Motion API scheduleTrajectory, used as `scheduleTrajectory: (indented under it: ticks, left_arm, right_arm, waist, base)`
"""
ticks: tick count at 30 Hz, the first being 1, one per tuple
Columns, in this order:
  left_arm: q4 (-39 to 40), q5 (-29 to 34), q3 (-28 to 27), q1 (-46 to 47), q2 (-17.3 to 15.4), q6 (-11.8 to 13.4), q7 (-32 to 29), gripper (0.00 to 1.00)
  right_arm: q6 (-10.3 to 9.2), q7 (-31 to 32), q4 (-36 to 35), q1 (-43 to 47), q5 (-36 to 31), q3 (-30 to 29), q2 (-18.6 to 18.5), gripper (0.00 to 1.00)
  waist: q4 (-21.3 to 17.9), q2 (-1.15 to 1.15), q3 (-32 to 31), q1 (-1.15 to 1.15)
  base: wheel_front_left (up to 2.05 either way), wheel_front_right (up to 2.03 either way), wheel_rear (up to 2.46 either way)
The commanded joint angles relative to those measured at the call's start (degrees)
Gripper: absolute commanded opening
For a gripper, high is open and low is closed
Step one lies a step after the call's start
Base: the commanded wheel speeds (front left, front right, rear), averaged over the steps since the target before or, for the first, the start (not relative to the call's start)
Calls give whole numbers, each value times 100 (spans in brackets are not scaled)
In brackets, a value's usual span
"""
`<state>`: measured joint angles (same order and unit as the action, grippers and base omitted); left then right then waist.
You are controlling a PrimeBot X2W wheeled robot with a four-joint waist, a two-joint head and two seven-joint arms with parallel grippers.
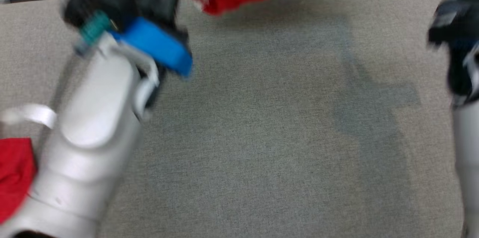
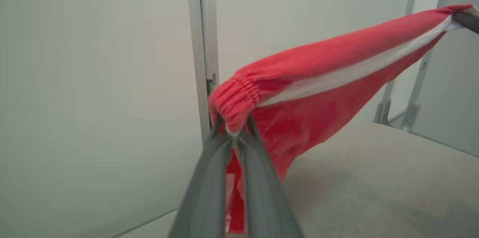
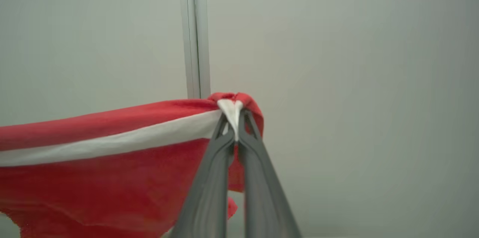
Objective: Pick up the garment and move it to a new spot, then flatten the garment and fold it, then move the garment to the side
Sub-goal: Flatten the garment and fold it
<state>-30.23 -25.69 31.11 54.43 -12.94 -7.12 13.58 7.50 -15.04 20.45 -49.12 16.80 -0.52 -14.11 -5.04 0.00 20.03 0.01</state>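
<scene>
The garment hangs clamped by left gripper and right gripper — lower edge cut off.

The garment hangs stretched between the left pincer and the right pincer, one end clamped in each; the worktop lies below both pincers; a post stands behind them.
</scene>
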Motion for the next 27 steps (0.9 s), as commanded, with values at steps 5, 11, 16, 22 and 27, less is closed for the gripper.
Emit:
scheduleTrajectory:
  ticks: [5, 11, 16, 22, 27]
  left_arm:
    - [-696, -794, 749, -1446, 287, -37, 52, 0]
    - [-1184, -1787, 1640, -2745, 407, -37, 9, 0]
    - [-1379, -2233, 1988, -3408, 351, -39, 61, 0]
    - [-1402, -2434, 2070, -3717, 183, -36, 120, 0]
    - [-1241, -2389, 1862, -3935, 94, -25, 145, 0]
  right_arm:
    - [-2, -19, 633, 1706, 116, -33, 163, 0]
    - [-2, -20, 1185, 2949, 103, -308, 410, 0]
    - [-3, -20, 1200, 3431, 60, -474, 561, 0]
    - [-3, -20, 1061, 3870, 31, -567, 700, 0]
    - [-5, -21, 994, 4374, 102, -592, 818, 0]
  waist:
    - [-33, 0, -73, -1]
    - [-20, 0, -308, -1]
    - [-1, 0, -641, -1]
    - [138, 0, -1079, -1]
    - [267, 0, -1416, -1]
  base:
    - [0, 0, 0]
    - [0, 0, 0]
    - [0, 0, 0]
    - [0, 0, 0]
    - [0, 0, 0]
